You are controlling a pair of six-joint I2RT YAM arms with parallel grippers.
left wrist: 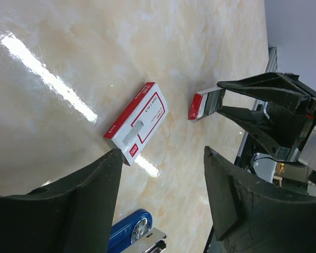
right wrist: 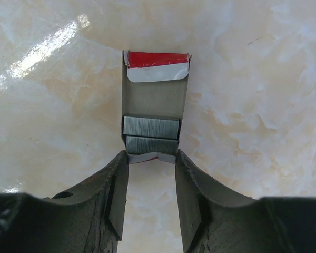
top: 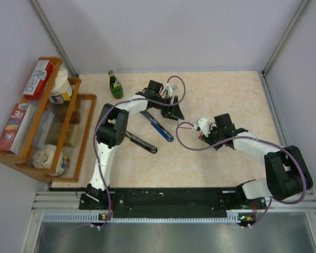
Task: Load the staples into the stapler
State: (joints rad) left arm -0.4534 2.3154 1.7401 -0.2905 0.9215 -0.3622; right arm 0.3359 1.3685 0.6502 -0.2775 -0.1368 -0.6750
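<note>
The staples' white box with a red label (left wrist: pixel 139 121) lies flat on the table. The grey inner tray (right wrist: pixel 152 105) has a red end and holds two rows of staples (right wrist: pixel 150 134). It also shows in the left wrist view (left wrist: pixel 203 105). My right gripper (right wrist: pixel 151 156) (top: pixel 196 129) is shut on the tray's near end, pinching it at the fingertips. My left gripper (left wrist: pixel 162 153) (top: pixel 176 113) is open and empty above the table, close beside the box. A blue stapler (top: pixel 159 128) (left wrist: pixel 129 229) and a black one (top: pixel 142 142) lie just left of the grippers.
A green bottle (top: pixel 115 85) stands at the back, left of centre. A wooden rack (top: pixel 76 132) with boxes and packets fills the left side. Walls close in the table at the back and on both sides.
</note>
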